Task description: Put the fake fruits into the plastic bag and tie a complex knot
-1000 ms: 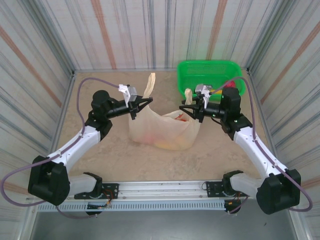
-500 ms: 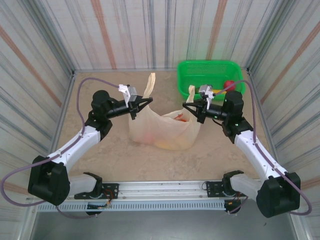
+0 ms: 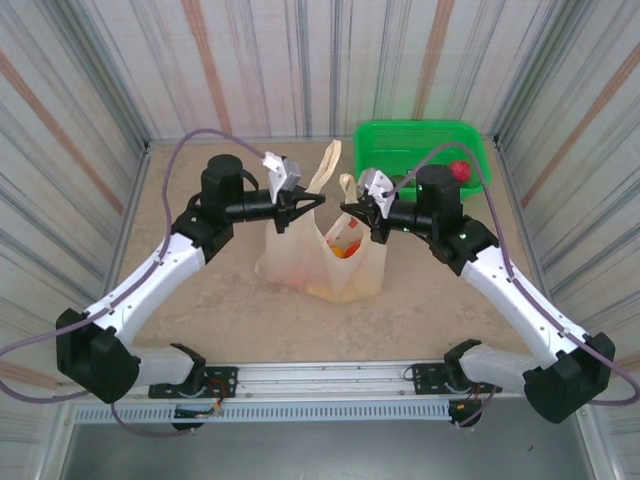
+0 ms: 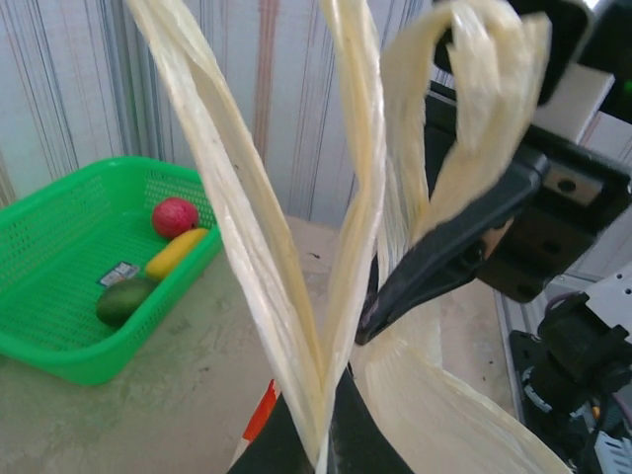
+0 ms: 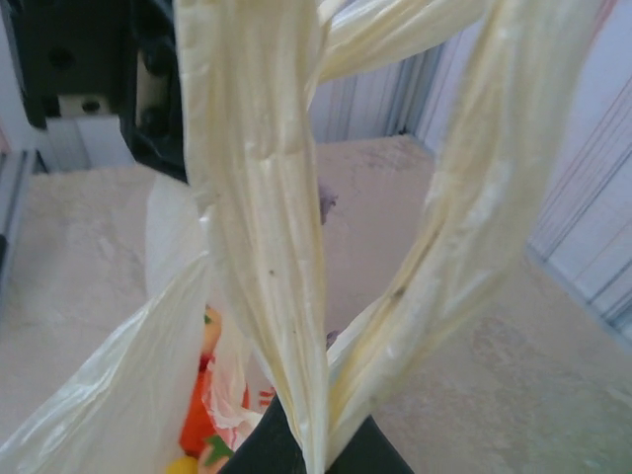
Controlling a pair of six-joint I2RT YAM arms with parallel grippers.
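The cream plastic bag (image 3: 322, 262) stands mid-table, drawn up narrow, with orange and red fake fruits (image 3: 345, 247) showing through its open mouth (image 5: 200, 427). My left gripper (image 3: 317, 201) is shut on the base of one handle loop (image 4: 247, 227), which rises above it. My right gripper (image 3: 346, 209) faces it a few centimetres away, shut on the other handle loop (image 5: 267, 197). The two loops stand side by side, apart, with no knot between them. In the left wrist view a black finger (image 4: 444, 257) of the right gripper sits just behind my left gripper (image 4: 326, 436).
A green basket (image 3: 395, 139) stands at the back right, behind the right arm. It holds a red fruit (image 4: 174, 215), a yellow one (image 4: 176, 252) and a green one (image 4: 123, 299). Corrugated walls close in the table on three sides.
Both grippers moved inward and up until they nearly meet over the bag. The right gripper shut on its handle. The bag is pulled taller and narrower.
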